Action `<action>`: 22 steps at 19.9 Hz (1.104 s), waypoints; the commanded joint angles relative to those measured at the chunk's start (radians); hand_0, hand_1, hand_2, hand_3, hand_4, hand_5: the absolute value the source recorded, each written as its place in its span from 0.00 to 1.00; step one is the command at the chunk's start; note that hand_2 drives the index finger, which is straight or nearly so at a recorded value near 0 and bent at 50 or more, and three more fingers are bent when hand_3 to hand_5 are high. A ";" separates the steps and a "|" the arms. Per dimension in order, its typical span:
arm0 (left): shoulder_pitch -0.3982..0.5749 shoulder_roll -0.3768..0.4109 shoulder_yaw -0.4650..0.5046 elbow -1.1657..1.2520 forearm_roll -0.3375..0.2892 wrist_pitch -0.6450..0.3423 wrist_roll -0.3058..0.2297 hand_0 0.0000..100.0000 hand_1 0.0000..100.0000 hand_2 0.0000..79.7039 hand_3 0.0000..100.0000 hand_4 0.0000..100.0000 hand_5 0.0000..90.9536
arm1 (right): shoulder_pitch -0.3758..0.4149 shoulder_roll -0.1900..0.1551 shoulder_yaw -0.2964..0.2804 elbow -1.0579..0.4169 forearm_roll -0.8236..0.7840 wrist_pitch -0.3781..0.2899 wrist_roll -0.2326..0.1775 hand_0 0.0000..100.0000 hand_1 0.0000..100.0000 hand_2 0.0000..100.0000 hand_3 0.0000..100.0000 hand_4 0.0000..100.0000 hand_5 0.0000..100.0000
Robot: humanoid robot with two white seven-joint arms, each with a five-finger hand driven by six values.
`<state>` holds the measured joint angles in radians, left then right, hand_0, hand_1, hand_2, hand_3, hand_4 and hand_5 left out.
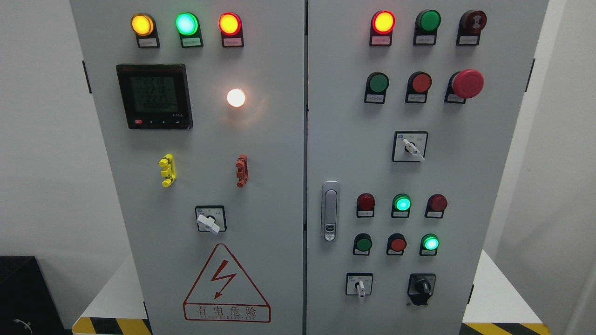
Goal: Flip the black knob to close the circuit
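A grey electrical cabinet (279,139) with two doors fills the head view. The black knob (421,287) sits on a black plate at the lower right of the right door, its pointer turned a little to the upper left. To its left is a white-handled selector switch (359,285). Neither of my hands nor arms shows in the view.
Other selector switches sit on the right door (410,147) and on the left door (209,219). A red mushroom stop button (467,83) sticks out at the upper right. A metal door handle (330,211) is beside the centre seam. Lit indicator lamps and a meter (154,96) are higher up.
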<state>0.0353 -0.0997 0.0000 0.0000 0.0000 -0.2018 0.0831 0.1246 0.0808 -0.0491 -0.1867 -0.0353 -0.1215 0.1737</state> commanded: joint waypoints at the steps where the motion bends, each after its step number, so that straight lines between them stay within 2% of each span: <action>1: 0.000 0.000 -0.020 0.021 -0.020 0.001 0.000 0.12 0.56 0.00 0.00 0.00 0.00 | 0.003 0.007 0.003 -0.066 0.001 0.000 0.010 0.00 0.19 0.00 0.00 0.00 0.00; 9: 0.000 0.000 -0.020 0.021 -0.021 -0.001 0.000 0.12 0.56 0.00 0.00 0.00 0.00 | 0.017 0.005 0.087 -0.261 0.002 0.011 0.007 0.00 0.19 0.00 0.01 0.00 0.00; 10: 0.000 0.000 -0.020 0.021 -0.021 0.001 0.000 0.12 0.56 0.00 0.00 0.00 0.00 | 0.017 0.002 0.110 -0.286 0.002 0.013 0.007 0.00 0.19 0.01 0.05 0.00 0.00; 12: 0.000 0.000 -0.020 0.021 -0.021 -0.001 0.001 0.12 0.56 0.00 0.00 0.00 0.00 | 0.017 0.000 0.130 -0.303 0.002 0.014 0.000 0.00 0.20 0.10 0.16 0.12 0.02; 13: 0.000 0.000 -0.020 0.021 -0.021 0.001 0.000 0.12 0.56 0.00 0.00 0.00 0.00 | 0.017 -0.003 0.130 -0.324 0.002 0.013 -0.003 0.00 0.20 0.12 0.20 0.16 0.06; 14: 0.000 0.000 -0.020 0.021 -0.021 0.001 0.000 0.12 0.56 0.00 0.00 0.00 0.00 | 0.017 -0.004 0.129 -0.358 0.002 0.014 -0.006 0.00 0.21 0.18 0.30 0.27 0.16; 15: 0.000 0.000 -0.020 0.021 -0.021 0.001 0.000 0.12 0.56 0.00 0.00 0.00 0.00 | 0.017 -0.007 0.129 -0.385 0.002 0.014 -0.002 0.00 0.22 0.22 0.37 0.33 0.22; 16: 0.000 0.000 -0.020 0.021 -0.021 0.001 0.001 0.12 0.56 0.00 0.00 0.00 0.00 | 0.017 -0.010 0.127 -0.413 0.000 0.008 0.000 0.00 0.22 0.24 0.40 0.36 0.24; 18: 0.000 0.000 -0.020 0.021 -0.021 0.001 0.001 0.12 0.56 0.00 0.00 0.00 0.00 | 0.017 -0.013 0.127 -0.459 0.000 0.006 -0.003 0.00 0.22 0.32 0.52 0.42 0.31; 22: 0.000 0.000 -0.020 0.021 -0.020 0.001 0.001 0.12 0.56 0.00 0.00 0.00 0.00 | 0.007 -0.027 0.127 -0.534 -0.003 0.005 -0.008 0.00 0.21 0.38 0.57 0.46 0.33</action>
<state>0.0353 -0.0997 0.0000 0.0000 0.0000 -0.2018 0.0837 0.1392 0.0740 0.0458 -0.5118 -0.0255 -0.1138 0.1708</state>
